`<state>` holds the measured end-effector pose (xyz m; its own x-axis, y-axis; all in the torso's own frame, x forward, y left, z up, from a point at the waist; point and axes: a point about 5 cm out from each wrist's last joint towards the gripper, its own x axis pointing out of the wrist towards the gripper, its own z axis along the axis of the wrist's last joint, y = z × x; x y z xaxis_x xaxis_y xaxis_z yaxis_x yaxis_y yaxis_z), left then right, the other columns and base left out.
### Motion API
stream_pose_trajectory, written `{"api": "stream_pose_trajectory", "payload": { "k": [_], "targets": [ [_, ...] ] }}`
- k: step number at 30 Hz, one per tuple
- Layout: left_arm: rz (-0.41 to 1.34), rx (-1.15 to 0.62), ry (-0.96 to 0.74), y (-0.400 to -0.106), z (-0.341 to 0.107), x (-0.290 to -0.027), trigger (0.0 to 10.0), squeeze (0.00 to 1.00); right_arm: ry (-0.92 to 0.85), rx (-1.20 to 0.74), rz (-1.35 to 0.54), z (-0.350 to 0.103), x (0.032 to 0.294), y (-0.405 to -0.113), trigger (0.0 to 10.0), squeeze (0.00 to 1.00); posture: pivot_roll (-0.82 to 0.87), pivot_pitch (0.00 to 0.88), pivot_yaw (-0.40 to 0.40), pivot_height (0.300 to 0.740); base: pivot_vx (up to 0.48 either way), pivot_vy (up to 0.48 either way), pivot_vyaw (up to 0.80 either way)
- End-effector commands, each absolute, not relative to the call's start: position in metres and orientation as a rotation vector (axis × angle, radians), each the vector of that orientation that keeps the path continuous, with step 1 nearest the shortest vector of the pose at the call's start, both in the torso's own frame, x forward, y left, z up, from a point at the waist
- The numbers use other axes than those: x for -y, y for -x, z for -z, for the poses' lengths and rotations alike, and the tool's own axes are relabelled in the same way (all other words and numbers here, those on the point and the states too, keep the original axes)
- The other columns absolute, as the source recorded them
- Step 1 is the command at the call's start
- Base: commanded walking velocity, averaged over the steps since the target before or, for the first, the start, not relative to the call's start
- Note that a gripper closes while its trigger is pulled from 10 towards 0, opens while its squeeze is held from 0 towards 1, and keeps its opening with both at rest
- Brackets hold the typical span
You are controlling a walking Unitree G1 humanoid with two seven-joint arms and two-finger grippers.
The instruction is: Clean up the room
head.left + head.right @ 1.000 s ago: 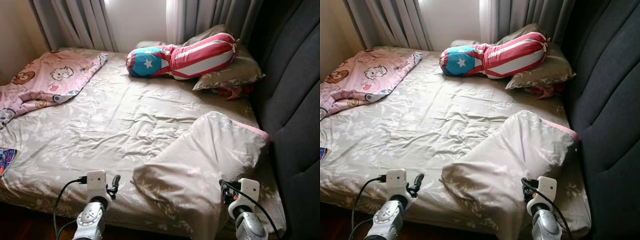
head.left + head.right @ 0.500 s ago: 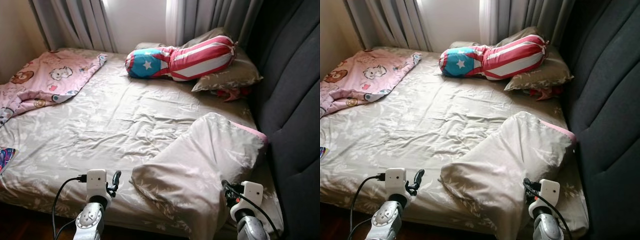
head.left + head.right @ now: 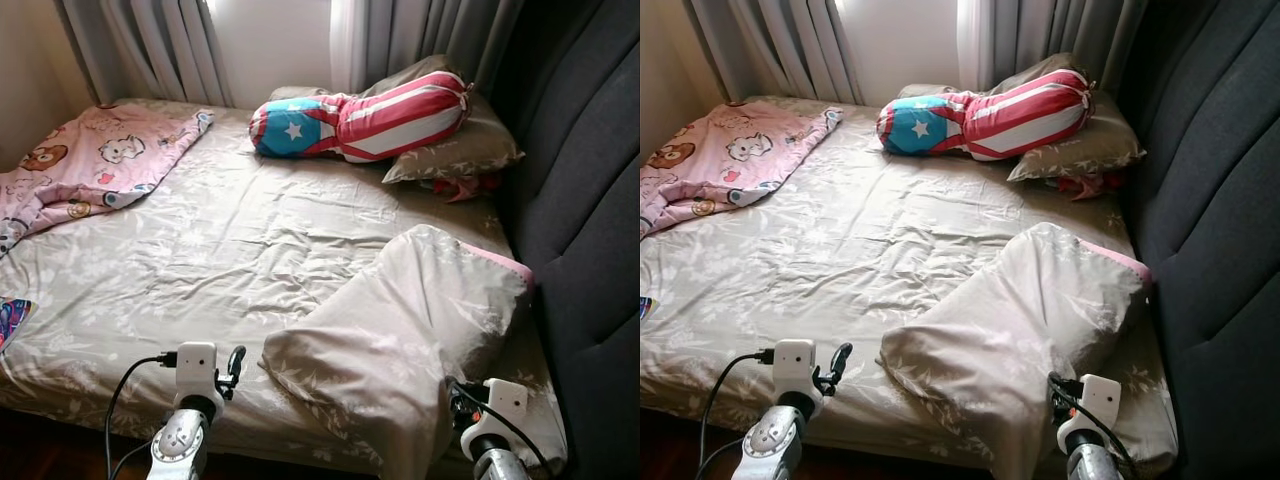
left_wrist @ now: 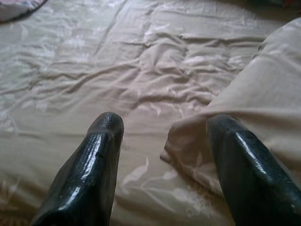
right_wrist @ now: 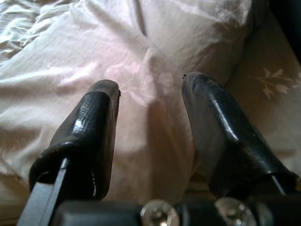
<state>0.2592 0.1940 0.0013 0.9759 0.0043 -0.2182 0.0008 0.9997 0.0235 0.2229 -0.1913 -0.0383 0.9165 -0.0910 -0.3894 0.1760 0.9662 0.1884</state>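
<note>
1. Where the bed point(image 3: 230, 250) meets the left wall, one pink cartoon-print blanket point(image 3: 80, 165) lies crumpled on the sheet.
2. One left gripper point(image 4: 162, 165), over the near edge of the mattress; fingers spread apart, holding nothing, just beside the pillow's corner.
3. One striped bolster point(image 3: 365, 112) in red, white and blue, at the far end, resting partly on one grey pillow point(image 3: 465, 150).
4. One large beige pillow point(image 3: 410, 330), lying askew on the near right part of the bed, against the dark headboard point(image 3: 590, 220).
5. One right gripper point(image 5: 150, 113), fingers parted and empty, poised over that beige pillow.
</note>
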Motion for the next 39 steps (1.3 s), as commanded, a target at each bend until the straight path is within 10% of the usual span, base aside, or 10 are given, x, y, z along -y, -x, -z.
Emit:
{"api": "stream_pose_trajectory", "payload": {
  "k": [1,39],
  "targets": [
    [0.032,-0.244,-0.039,-0.255,0.003,-0.188,10.0,0.0,-0.22,-0.395,0.156,0.04,0.192,-0.22,10.0,0.0,-0.07,0.0,-0.035,0.723,0.0,0.0,0.0],
    [0.068,-0.286,-0.049,-0.26,0.003,-0.18,10.0,0.0,-0.23,-0.476,0.17,0.05,0.186,-0.214,10.0,0.0,-0.1,0.0,-0.01,0.723,0.0,0.141,0.0]
  ]
}}
